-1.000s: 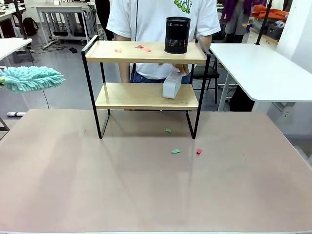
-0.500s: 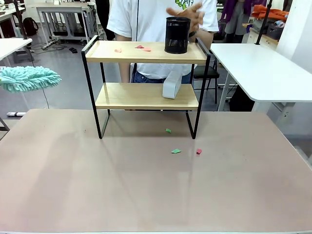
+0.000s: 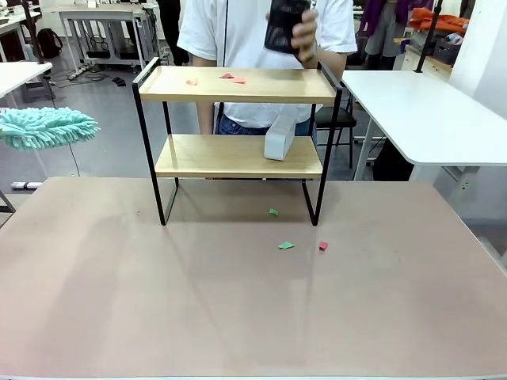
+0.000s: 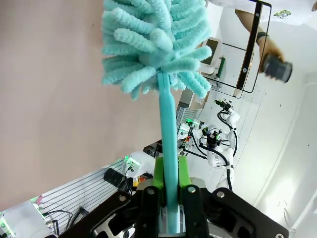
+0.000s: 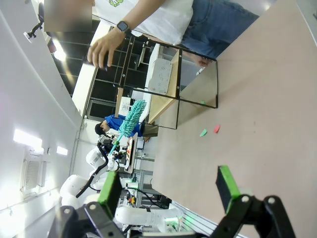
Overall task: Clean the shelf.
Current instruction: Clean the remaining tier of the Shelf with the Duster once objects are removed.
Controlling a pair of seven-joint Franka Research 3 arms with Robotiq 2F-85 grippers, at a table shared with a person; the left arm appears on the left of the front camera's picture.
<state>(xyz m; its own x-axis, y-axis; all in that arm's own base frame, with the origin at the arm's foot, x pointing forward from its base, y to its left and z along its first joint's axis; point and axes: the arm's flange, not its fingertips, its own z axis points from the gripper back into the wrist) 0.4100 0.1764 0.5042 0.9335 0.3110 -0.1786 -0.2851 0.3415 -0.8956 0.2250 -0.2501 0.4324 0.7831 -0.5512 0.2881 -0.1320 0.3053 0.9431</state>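
Note:
The shelf (image 3: 238, 85) stands at the table's far side, with pink and red paper scraps (image 3: 227, 76) on its top board and a grey-white box (image 3: 279, 137) on the lower board. A person's hand holds a black mesh cup (image 3: 285, 24) in the air above the top board. My left gripper (image 4: 171, 198) is shut on the handle of a teal fluffy duster (image 4: 153, 44), whose head (image 3: 47, 127) hangs at the left, beyond the table's edge and well away from the shelf. My right gripper (image 5: 168, 186) is open above the table with nothing between its fingers.
Two green scraps (image 3: 286, 245) and a red one (image 3: 323, 246) lie on the brown table (image 3: 238, 317) in front of the shelf. A person stands close behind the shelf. A white table (image 3: 428, 111) stands to the far right.
The person's hand left the box on the lower board, took the black cup and lifted it off the top board. The duster has drifted slightly left.

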